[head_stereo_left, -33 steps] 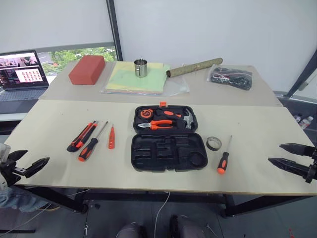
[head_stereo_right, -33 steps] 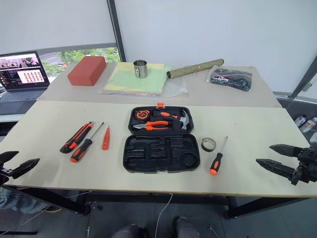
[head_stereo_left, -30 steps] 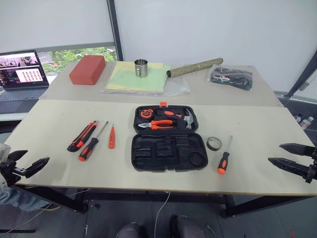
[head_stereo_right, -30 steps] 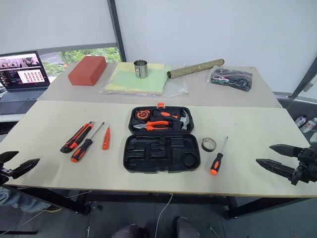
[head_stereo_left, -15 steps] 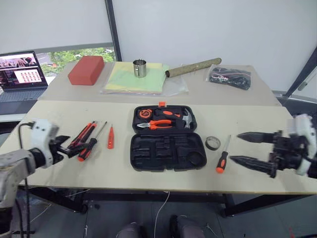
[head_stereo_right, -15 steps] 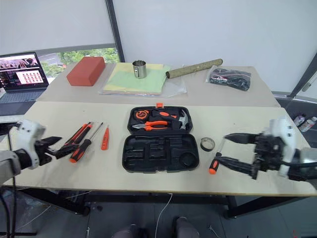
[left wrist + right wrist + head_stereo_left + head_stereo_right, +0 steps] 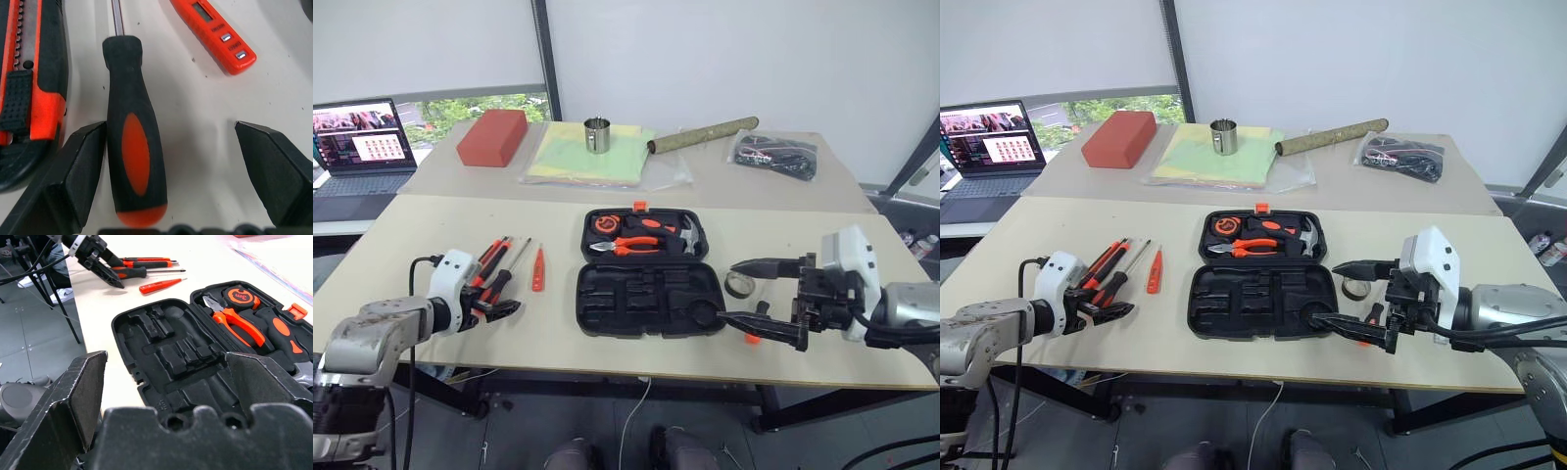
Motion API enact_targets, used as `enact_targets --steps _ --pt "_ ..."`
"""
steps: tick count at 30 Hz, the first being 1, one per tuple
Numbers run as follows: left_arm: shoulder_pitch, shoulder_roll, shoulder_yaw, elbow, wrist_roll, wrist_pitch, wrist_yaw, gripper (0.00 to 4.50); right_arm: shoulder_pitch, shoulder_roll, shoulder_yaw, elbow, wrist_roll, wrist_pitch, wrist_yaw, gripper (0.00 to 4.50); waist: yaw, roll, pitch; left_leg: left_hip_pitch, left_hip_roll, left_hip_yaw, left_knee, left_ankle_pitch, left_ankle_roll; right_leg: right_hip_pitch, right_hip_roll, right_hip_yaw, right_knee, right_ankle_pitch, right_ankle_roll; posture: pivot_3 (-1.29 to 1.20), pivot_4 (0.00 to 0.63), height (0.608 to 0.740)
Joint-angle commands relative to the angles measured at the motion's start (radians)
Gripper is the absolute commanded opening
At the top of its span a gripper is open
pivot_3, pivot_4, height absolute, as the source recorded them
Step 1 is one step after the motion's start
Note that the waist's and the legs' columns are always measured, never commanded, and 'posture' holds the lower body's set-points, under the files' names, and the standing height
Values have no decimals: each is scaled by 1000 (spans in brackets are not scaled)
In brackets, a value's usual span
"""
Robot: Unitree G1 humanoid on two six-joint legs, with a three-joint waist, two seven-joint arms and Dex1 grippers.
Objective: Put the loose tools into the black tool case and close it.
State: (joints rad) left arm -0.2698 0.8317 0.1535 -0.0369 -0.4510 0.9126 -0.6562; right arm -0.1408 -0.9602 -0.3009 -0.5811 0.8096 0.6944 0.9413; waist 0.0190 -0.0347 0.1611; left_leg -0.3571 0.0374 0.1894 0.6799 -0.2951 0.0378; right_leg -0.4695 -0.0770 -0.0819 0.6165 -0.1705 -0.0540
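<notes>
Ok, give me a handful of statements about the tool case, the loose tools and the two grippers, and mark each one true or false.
1. The black tool case lies open on the table. True.
2. The left gripper has its fingers open on either side of a screwdriver handle. True.
3. The orange tester screwdriver already sits in a recess of the case. False: it lies on the table left of the case.
4. The right gripper is shut on the grey tape ring. False: its fingers are spread wide and hold nothing.
5. The orange-handled pliers lie in the far half of the case. True.
6. The utility knife lies right of the case. False: it lies left of it, beside the screwdriver.
</notes>
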Motion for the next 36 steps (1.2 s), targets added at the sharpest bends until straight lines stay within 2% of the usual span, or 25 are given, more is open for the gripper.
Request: enact_targets --steps 1,6,7,8,10,14,16,19,24,26,28,32,36 --pt "-11 -25 -23 25 14 -8 -8 3379 -27 1 0 -26 12 -1 -20 4500 0 0 0 1 0 0 0 0 0 1 0 0 0 0 0 0 150 740" --pt "-22 -49 -16 18 -7 -70 -82 1368 -40 10 28 -23 -4 -9 -43 4500 4 0 0 3 0 -1 0 0 0 4 0 0 -1 0 1 0 150 740" --pt "-32 -45 -2 23 -12 -66 -88 1066 -39 10 28 -23 0 -5 -46 4500 4 0 0 3 0 -1 0 0 0 4 0 -1 -1 0 1 0 150 740" --pt "-43 -41 12 29 -13 -67 -93 947 -37 9 25 -23 6 2 -49 4500 4 0 0 2 0 -1 0 0 0 4 0 -1 -2 0 1 0 150 740" --pt "-69 -19 37 38 -19 -80 -113 948 -21 2 13 -29 30 24 -51 4500 3 0 0 1 0 -1 0 0 1 3 0 -1 -3 0 1 0 150 740" --pt "-139 49 59 -36 -83 -138 -268 948 35 0 -17 -66 43 36 -62 4500 0 -3 1 -2 0 -4 0 1 3 2 0 -5 -3 0 0 0 150 740" --pt "-196 81 16 -47 -83 -174 -349 948 55 1 -25 -81 33 33 -74 4500 0 -3 1 -5 0 -5 1 1 3 0 0 -8 -3 0 0 0 150 740" --pt "-310 101 -99 -15 -12 -264 -444 948 77 5 -36 -89 15 26 -96 4500 1 -3 1 -7 0 -6 4 4 8 0 0 -11 -3 0 0 0 150 740" --pt "-509 17 -322 112 113 -455 -627 948 111 18 -62 -97 8 27 -137 4500 7 -3 1 -7 -4 -8 5 4 7 2 1 -11 -2 1 1 0 150 740" --pt "-557 -32 -383 188 171 -523 -652 948 119 20 -60 -103 3 24 -147 4500 5 -3 1 -9 -4 -10 7 5 10 3 1 -12 -2 1 2 0 150 740" --pt "-615 -123 -451 336 269 -617 -606 948 126 30 -62 -112 -2 22 -170 4500 4 -3 1 -11 -3 -13 12 6 12 3 2 -13 -2 1 2 0 150 740" --pt "-678 -212 -500 540 363 -763 -615 948 133 44 -72 -125 -4 25 -199 4500 -4 -3 2 -14 -4 -19 17 4 16 4 2 -16 -1 1 3 0 150 740" --pt "-716 -267 -524 638 407 -838 -655 948 148 53 -77 -132 -7 23 -221 4500 -7 -3 2 -16 -3 -20 18 3 18 3 2 -17 -2 1 3 0 150 740"
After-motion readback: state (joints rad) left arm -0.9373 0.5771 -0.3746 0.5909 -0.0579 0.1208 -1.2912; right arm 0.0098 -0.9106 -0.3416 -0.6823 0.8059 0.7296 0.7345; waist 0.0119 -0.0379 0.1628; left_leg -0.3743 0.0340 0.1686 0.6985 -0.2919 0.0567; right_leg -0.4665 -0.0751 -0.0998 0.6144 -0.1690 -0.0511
